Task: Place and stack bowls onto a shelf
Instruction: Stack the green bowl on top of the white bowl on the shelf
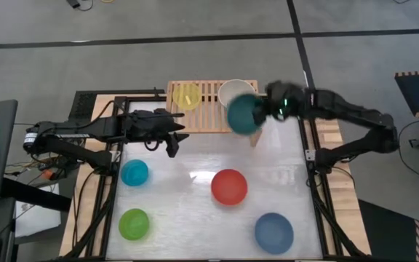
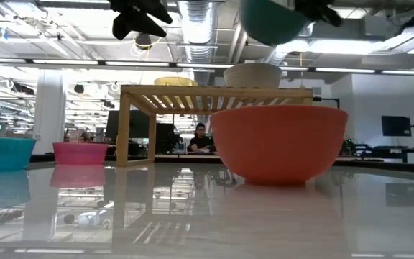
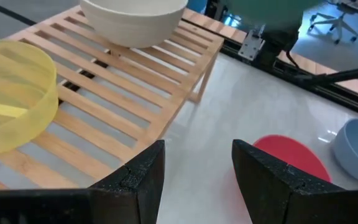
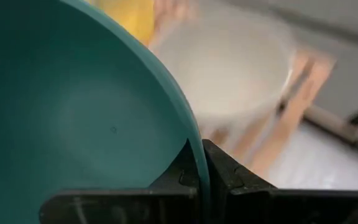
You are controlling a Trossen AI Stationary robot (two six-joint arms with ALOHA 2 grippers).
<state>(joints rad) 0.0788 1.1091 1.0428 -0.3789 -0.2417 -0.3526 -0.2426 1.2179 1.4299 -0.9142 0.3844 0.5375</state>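
Dark jointed arms, blocky black claws

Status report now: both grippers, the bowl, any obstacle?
Right gripper shut on teal bowl, above shelf. Left gripper open, waiting. Nothing blocks.

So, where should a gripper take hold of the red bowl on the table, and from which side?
Probably on the rim of the red bowl, coming from above. It stands upright and open, apart from other bowls, so one finger can go inside the wall and one outside.

Glossy white table [image 1: 195, 175]; light-wood slatted shelf [image 3: 142, 81]; smooth plastic red bowl [image 2: 279, 144].
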